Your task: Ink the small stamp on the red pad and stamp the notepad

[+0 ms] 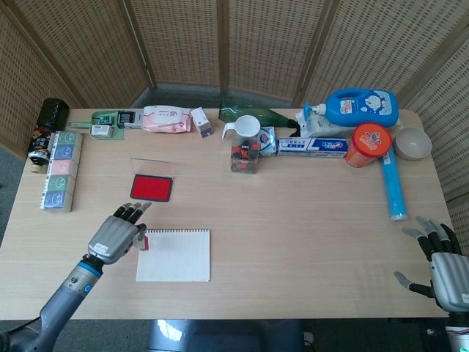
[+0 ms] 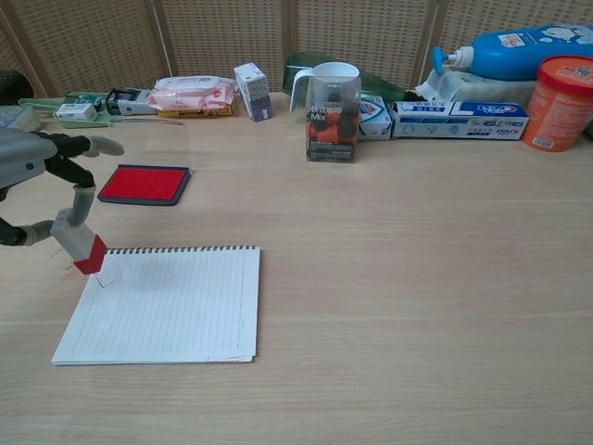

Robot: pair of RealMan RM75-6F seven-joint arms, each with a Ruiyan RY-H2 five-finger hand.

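My left hand (image 1: 116,237) (image 2: 32,176) pinches the small stamp (image 2: 81,245) (image 1: 142,241), a white block with a red inked face. The stamp hangs tilted at the top left corner of the white lined notepad (image 1: 174,255) (image 2: 167,303), just above or touching the paper; I cannot tell which. The red ink pad (image 1: 152,188) (image 2: 144,184) lies beyond the notepad with its clear lid standing open behind it. My right hand (image 1: 442,265) is at the table's near right corner, fingers spread, holding nothing.
Along the far edge stand a wipes pack (image 1: 165,118), a clear jug (image 1: 244,144), a toothpaste box (image 1: 311,146), a blue bottle (image 1: 359,107), an orange can (image 1: 368,144) and a bowl (image 1: 412,142). A blue tube (image 1: 393,183) lies right; boxes (image 1: 60,170) line the left edge.
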